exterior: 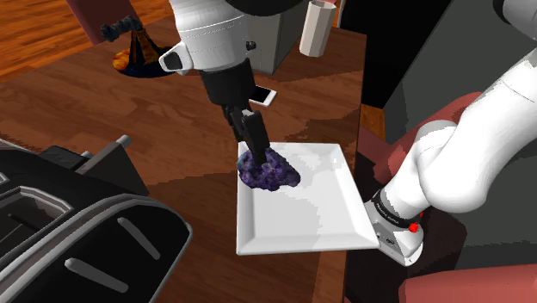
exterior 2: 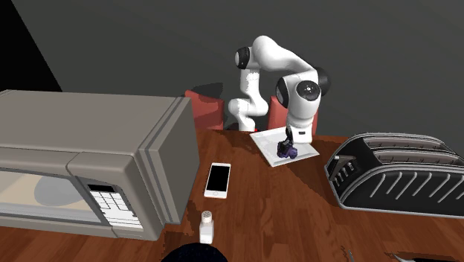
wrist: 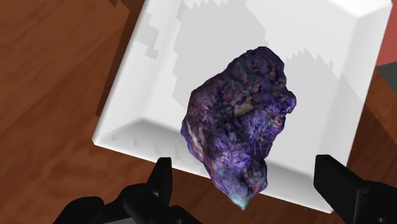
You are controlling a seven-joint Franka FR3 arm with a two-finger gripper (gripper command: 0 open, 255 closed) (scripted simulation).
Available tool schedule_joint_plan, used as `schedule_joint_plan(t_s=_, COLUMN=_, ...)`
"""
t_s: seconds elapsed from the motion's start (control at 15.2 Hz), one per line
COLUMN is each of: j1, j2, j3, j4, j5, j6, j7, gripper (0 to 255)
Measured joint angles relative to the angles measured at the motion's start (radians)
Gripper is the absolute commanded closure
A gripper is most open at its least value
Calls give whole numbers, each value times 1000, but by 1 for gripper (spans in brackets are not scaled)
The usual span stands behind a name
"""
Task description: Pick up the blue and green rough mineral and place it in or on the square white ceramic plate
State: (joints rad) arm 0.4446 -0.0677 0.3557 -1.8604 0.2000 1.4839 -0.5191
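The rough mineral [wrist: 238, 127] is dark purple-blue with small teal flecks. It lies on the square white plate [wrist: 331, 57], close to the plate's corner. In the shoulder view the mineral [exterior: 274, 170] rests at the plate's [exterior: 310, 207] far left corner. My gripper [wrist: 244, 161] is open, one finger on each side of the stone with a gap at both sides. The black fingers [exterior: 254, 138] come down onto the stone's left end in the shoulder view. From the second exterior view the gripper [exterior 2: 286, 141] hangs over the mineral [exterior 2: 288, 152] on the plate [exterior 2: 268, 141].
A black toaster [exterior: 77, 232] stands left of the plate. A white phone [exterior: 261, 95] lies behind it, and a grey box and a white cup [exterior: 318, 26] stand further back. A microwave [exterior 2: 89, 164] and a shaker [exterior 2: 206, 225] show in the second exterior view. Red chairs [exterior 2: 204, 108] stand by the table edge.
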Motion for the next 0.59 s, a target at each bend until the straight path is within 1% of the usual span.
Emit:
schedule_joint_plan(t_s=0.33, j1=3, j2=-15, j3=3, j4=-75, j5=9, j6=60, j7=-10, gripper=0)
schedule_joint_plan(t_s=0.59, j1=4, j2=-18, j3=4, j4=-87, j5=11, j6=69, j7=-10, gripper=0)
